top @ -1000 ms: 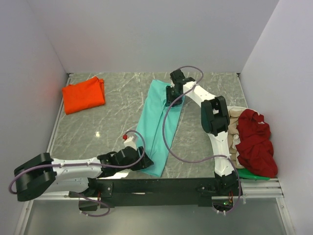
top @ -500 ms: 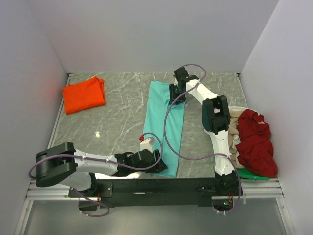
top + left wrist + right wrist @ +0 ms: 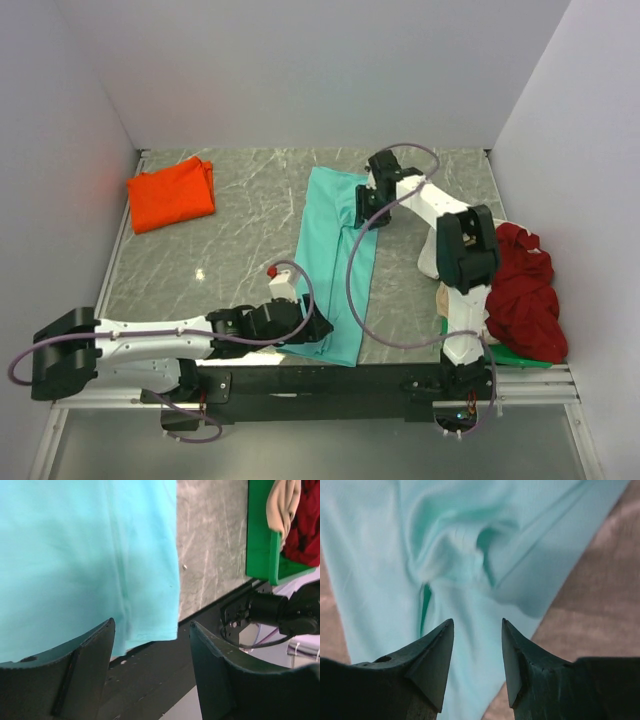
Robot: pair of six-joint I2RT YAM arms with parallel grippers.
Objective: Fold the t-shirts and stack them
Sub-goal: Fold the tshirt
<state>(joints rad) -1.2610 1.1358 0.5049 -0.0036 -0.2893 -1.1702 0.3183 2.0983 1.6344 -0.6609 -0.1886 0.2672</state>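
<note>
Grey marbled tabletop (image 3: 240, 250) between white walls; both my pincers stand open at the ends of the long teal cotton t-shirt (image 3: 330, 250), folded to a strip.
Nearest, the left pincer (image 3: 305, 328) has its fingers apart, the limp hem corner just ahead of them at the black front rail (image 3: 400, 378). Closing here could, I judge, catch one layer only or drag the cloth off. Farther out, the right pincer (image 3: 477, 622), fingers also apart, hovers before a soft puckered bunch; pinching there may wrinkle it. Far to its left lies the folded bright orange t-shirt (image 3: 171, 192).
</note>
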